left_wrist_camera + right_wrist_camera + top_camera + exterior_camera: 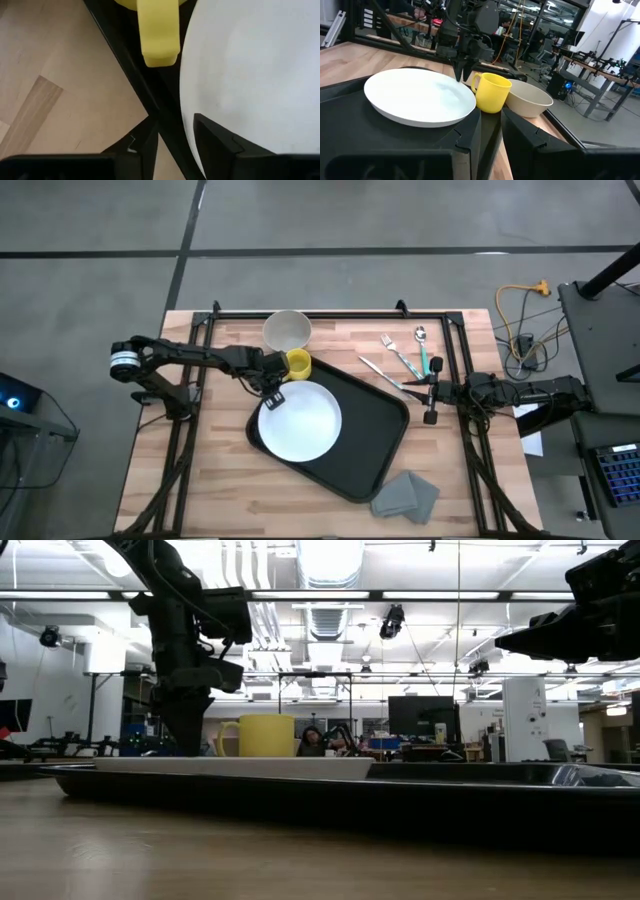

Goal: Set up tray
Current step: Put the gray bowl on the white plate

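Observation:
The black tray lies slantwise mid-table with the white plate resting flat in its left half. A yellow mug stands upright at the tray's far corner, and a cream bowl sits behind it on the wood. My left gripper points down at the plate's far-left rim. It is open, with one finger over the plate and the other outside the tray's rim. My right gripper waits level at the table's right edge, open a little, with nothing between its fingers.
A fork, a knife and a teal-handled spoon lie on the wood at the far right. A folded grey cloth lies near the front edge, by the tray's near corner. Black frame rails run along the table's far, left and right sides.

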